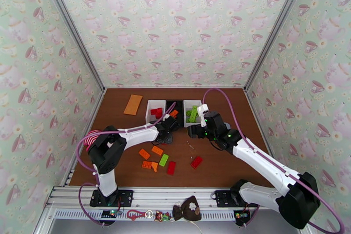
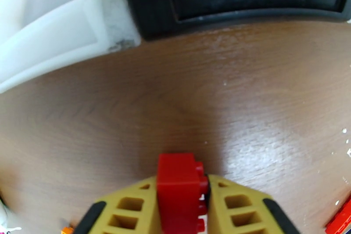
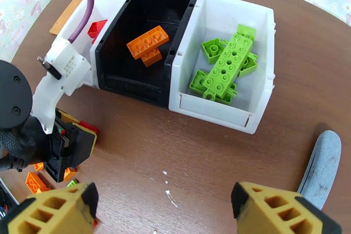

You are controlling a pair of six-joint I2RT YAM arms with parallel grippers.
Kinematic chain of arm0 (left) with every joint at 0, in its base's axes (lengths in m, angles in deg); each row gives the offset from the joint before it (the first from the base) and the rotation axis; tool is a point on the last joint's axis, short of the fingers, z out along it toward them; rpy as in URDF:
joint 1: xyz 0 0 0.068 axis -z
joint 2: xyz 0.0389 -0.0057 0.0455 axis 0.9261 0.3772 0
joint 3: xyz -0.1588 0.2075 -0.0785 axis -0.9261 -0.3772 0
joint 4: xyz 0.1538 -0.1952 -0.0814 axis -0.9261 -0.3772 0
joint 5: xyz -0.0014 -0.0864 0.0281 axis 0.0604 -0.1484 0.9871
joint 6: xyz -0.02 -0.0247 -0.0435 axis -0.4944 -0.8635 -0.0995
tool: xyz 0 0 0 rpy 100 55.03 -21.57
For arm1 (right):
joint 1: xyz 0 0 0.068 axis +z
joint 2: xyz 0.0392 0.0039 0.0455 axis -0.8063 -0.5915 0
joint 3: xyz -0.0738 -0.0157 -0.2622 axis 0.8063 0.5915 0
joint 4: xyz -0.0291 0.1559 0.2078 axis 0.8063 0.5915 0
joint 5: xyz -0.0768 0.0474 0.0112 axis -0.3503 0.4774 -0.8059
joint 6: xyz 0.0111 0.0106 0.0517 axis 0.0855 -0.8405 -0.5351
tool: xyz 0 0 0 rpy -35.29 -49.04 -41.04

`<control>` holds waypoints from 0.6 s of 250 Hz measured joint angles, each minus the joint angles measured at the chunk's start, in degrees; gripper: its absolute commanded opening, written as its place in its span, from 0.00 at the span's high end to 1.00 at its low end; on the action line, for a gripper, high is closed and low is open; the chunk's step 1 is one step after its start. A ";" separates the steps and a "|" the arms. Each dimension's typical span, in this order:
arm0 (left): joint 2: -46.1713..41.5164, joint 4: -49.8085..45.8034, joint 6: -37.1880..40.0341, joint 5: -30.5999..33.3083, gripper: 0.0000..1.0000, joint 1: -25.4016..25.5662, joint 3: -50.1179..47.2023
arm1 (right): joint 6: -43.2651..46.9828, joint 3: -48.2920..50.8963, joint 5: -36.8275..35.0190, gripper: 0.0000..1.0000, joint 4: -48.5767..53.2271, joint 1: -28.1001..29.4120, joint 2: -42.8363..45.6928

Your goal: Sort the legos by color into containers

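Note:
My left gripper (image 2: 182, 189) is shut on a red lego (image 2: 177, 171), low over the brown table just in front of the containers. In the top view this gripper (image 1: 169, 127) sits before the black container (image 1: 179, 104). That container holds orange legos (image 3: 148, 42). To its left, a white container (image 1: 148, 108) has red legos (image 1: 156, 111) in it. On the right, another white container (image 3: 219, 112) holds lime green legos (image 3: 226, 67). My right gripper (image 3: 164, 208) hangs open and empty, near that container. Loose orange legos (image 1: 157, 150), a green lego (image 1: 163, 160) and red legos (image 1: 196, 162) lie nearer the front.
A flat orange card (image 1: 133, 104) lies at the back left. By the left arm's elbow sits a pink-and-white striped plush (image 1: 90, 137). A grey rounded object (image 3: 322, 167) rests on the table right of my right gripper. Patterned walls close in the table on three sides.

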 measured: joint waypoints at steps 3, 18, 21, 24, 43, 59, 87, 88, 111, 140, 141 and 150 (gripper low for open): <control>0.00 0.00 0.15 0.00 0.77 0.00 0.00 | -0.02 0.00 0.00 0.14 0.00 0.00 -0.02; 0.00 0.00 0.07 0.02 0.77 0.00 0.00 | 0.00 0.00 0.02 0.14 -0.02 0.00 -0.17; 0.00 0.00 0.02 0.02 0.77 0.00 0.00 | -0.02 0.00 0.02 0.14 -0.02 0.00 -0.24; 0.00 0.00 0.04 0.02 0.77 0.00 0.00 | -0.02 0.00 0.02 0.14 -0.02 0.00 -0.26; -0.04 0.00 0.04 0.02 0.76 0.00 0.00 | -0.02 0.00 0.11 0.14 -0.02 0.00 -0.39; -0.20 0.02 0.04 0.02 0.76 0.00 0.00 | -0.02 0.00 0.33 0.14 -0.07 0.00 -0.39; -1.46 0.24 0.04 0.07 0.76 -0.26 -0.04 | -0.02 0.00 1.20 0.13 -0.26 0.15 -0.37; -1.53 0.26 0.04 0.07 0.76 -0.28 -0.07 | -0.04 0.00 1.22 0.13 -0.31 0.15 -0.37; -4.24 0.57 0.24 0.37 0.76 -0.61 -0.13 | -0.02 0.00 1.64 0.13 -1.42 0.98 -0.33; -8.26 0.90 1.11 0.52 0.75 -1.40 -0.11 | -0.04 0.02 2.78 0.13 -3.17 2.10 -0.13; -8.37 0.90 1.14 0.52 0.75 -1.42 -0.11 | -0.07 0.02 2.82 0.13 -3.21 2.12 -0.11; -9.53 0.90 1.57 0.66 0.75 -1.90 -0.09 | -0.07 0.02 3.26 0.13 -3.89 2.45 -0.04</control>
